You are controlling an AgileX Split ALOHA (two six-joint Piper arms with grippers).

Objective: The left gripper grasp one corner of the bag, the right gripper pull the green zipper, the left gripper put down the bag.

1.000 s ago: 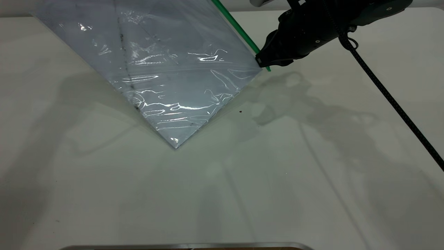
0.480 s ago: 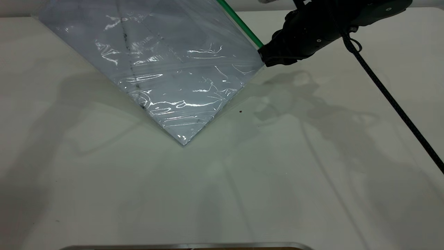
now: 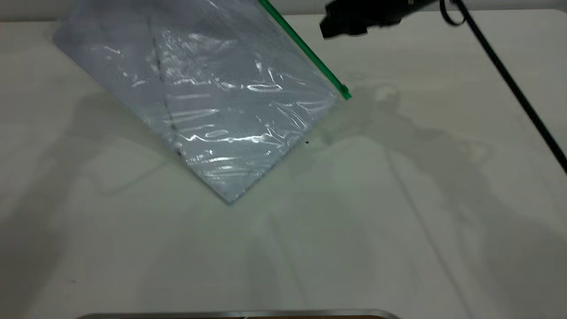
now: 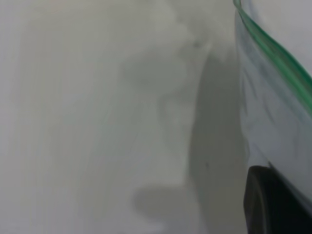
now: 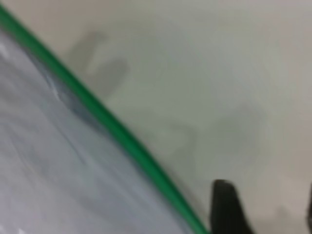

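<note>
Since a second ago the right gripper (image 3: 343, 27) has let go of the green zipper (image 3: 305, 51) end and pulled up and back toward the far edge, well apart from the strip; its fingers (image 5: 226, 207) now stand apart with nothing between them. Meanwhile the bag (image 3: 212, 102) has swung a little, its lowest corner reaching further down toward the bench (image 3: 398, 221). It hangs tilted, one corner low and the green edge running up and away. In the left wrist view a dark finger of the left gripper (image 4: 278, 204) lies against the plastic, so it appears to be gripping the upper corner (the grip itself is out of the exterior view). By my judgement the zipper pull is over and the step in hand is setting the bag down; that calls for the left arm to lower until the bag lies flat, then release. The bench is a plain, pale, matte surface crossed by soft shadows, with one small dark speck (image 3: 307, 142) near the bag's lower edge.
</note>
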